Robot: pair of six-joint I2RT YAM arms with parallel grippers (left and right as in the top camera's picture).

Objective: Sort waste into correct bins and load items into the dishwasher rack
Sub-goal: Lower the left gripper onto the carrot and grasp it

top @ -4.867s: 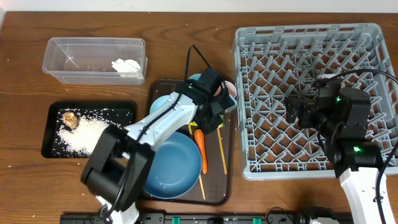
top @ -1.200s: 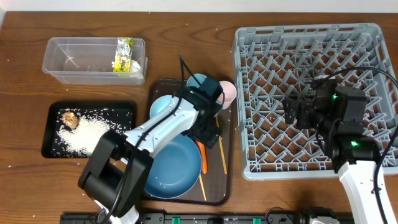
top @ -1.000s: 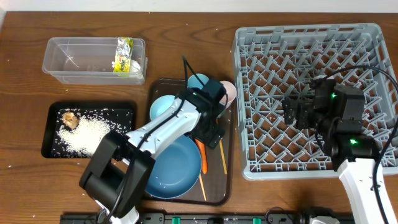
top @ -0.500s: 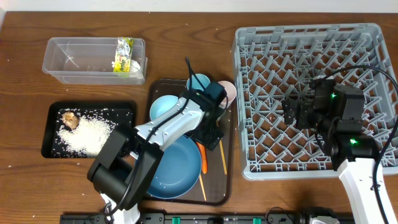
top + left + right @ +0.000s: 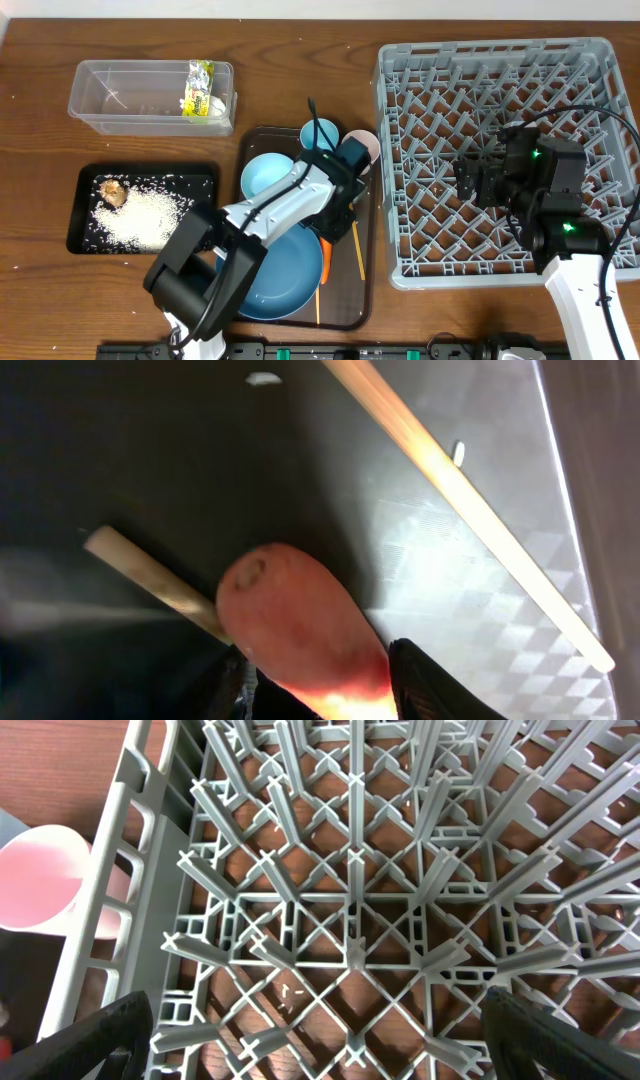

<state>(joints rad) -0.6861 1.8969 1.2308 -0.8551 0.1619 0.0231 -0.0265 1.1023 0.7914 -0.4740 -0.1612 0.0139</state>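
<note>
One orange carrot is the thing about to be grasped, and it looks stiff, light and smooth-skinned, so it should bear a firm squeeze without bruising but may roll or slide out if taken near its tapered tip. The sound place to hold it is across the thick body, just behind the rounded end. It lies on the brown serving tray, right beside the blue dish. Its blunt end rests over one wooden chopstick, while a second chopstick runs slantwise just beside it. The left gripper is directly over it. The dark fingers stand close to both flanks of the carrot, not yet pinching it as far as the wrist view shows. The chopstick beneath could be dragged along as the carrot comes up. The black tray, holding rice, sits well apart to the left. The right gripper hangs spread wide and empty above the dishwasher rack.
</note>
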